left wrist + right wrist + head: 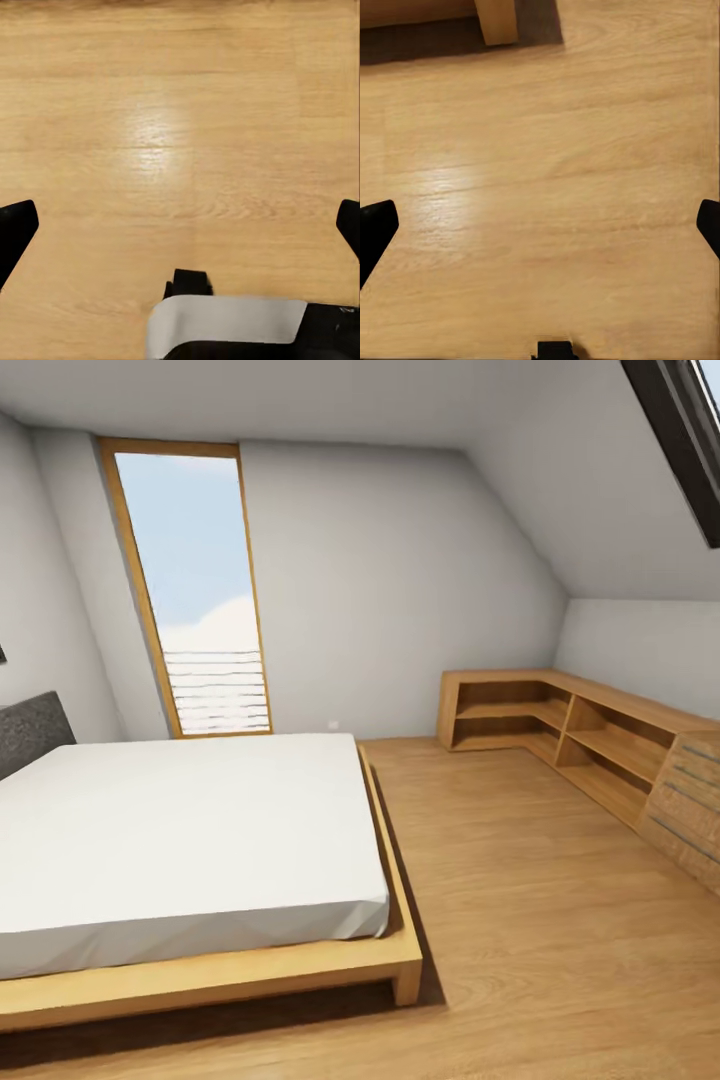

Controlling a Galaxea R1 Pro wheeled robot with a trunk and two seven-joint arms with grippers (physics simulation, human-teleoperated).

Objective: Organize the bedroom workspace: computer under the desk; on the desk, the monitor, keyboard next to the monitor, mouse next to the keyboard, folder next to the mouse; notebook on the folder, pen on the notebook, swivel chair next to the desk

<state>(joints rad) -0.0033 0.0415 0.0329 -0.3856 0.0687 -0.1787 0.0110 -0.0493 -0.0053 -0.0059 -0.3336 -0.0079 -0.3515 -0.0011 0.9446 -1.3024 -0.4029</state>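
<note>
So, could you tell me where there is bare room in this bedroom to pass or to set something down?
The wooden floor between the bed and the low shelving lies bare, as does the mattress top. The shelf compartments look empty. It narrows toward the far wall. Both open grippers, left and right, hang over bare floorboards.

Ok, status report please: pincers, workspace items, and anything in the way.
Both pincers open and empty, left pincer and right pincer over bare wood floor. In transit; ahead are bed, window, corner shelving. Bed leg near the right pincer.
</note>
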